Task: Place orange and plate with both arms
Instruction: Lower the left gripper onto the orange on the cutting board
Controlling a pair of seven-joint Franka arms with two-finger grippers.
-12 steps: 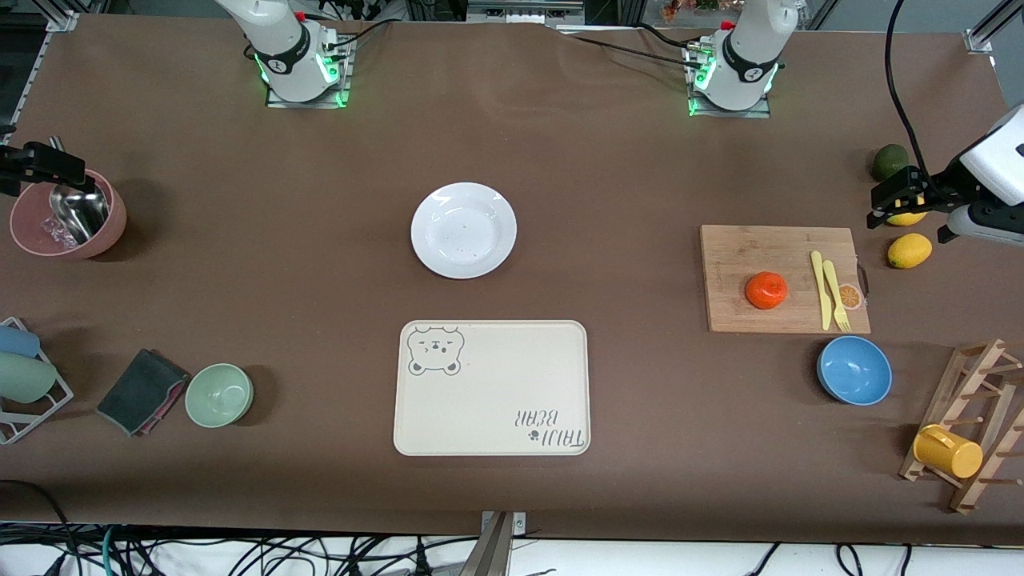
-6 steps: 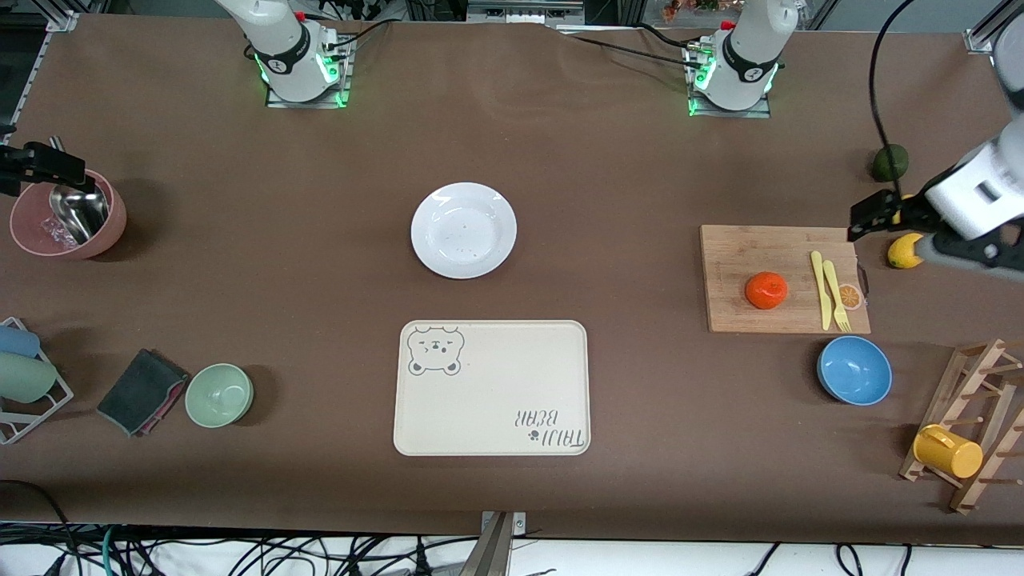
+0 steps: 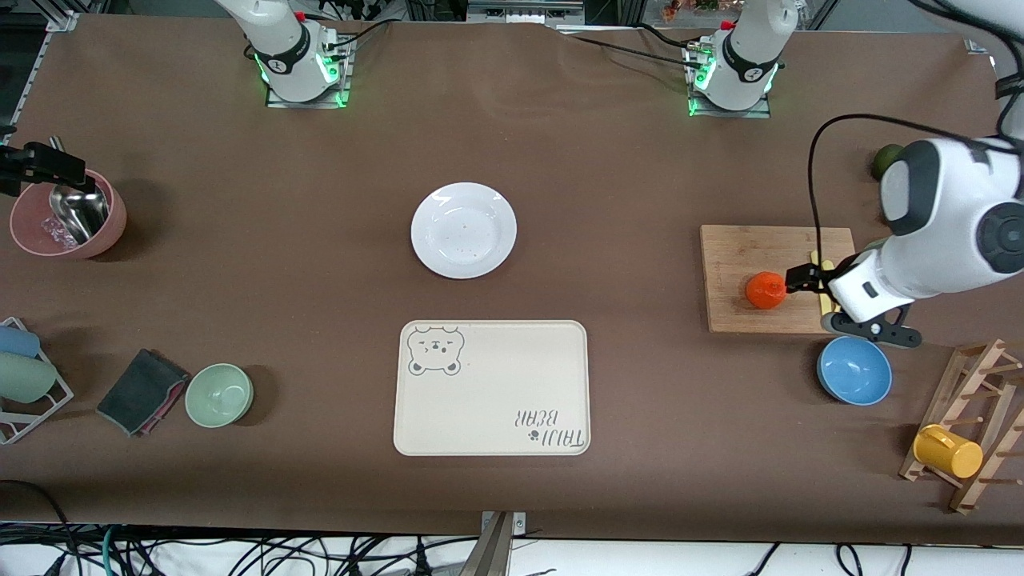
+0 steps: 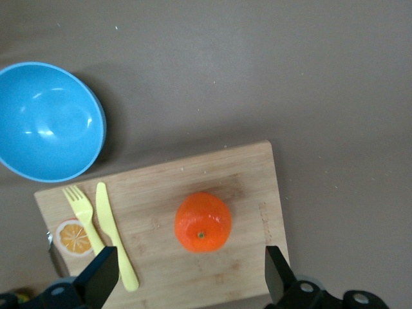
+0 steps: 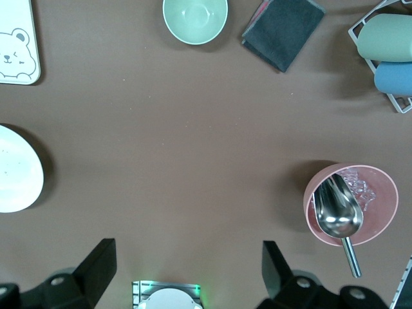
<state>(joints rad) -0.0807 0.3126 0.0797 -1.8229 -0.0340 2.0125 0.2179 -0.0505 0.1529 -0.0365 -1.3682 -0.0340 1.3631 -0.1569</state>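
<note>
Orange (image 3: 766, 289) sits on the wooden cutting board (image 3: 744, 256), roughly mid-board, resting flat side down with its dimpled stem end facing up; being nearly round, no long axis can be made out. Yellow knife (image 4: 116, 235) and yellow fork (image 4: 82, 217) lie side by side on the same board, parallel to its short edges, toward the left arm's end of it, next to a printed orange-slice mark (image 4: 73, 237). Left gripper (image 3: 802, 279) hangs over the board just beside the orange, fingers (image 4: 98, 279) spread wide with nothing between them; the wrist view shows the fruit framed between the two fingers. Blue bowl (image 3: 854, 370) stands off the board, nearer to the front camera. Plate (image 3: 464, 230) lies flat and bare well apart from the board, toward the right arm's end of the table, with the cream bear-printed tray (image 3: 491, 389) nearer to the front camera than it. Right gripper (image 5: 187, 270) waits at the right arm's end of the table, over bare cloth near the pink bowl (image 3: 68, 217) with its metal scoop (image 5: 338, 215); its fingers are wide apart and hold nothing. Surface is a brown cloth-covered table (image 3: 608, 176); loose cables (image 3: 240, 552) hang off its edge nearest the front camera.
</note>
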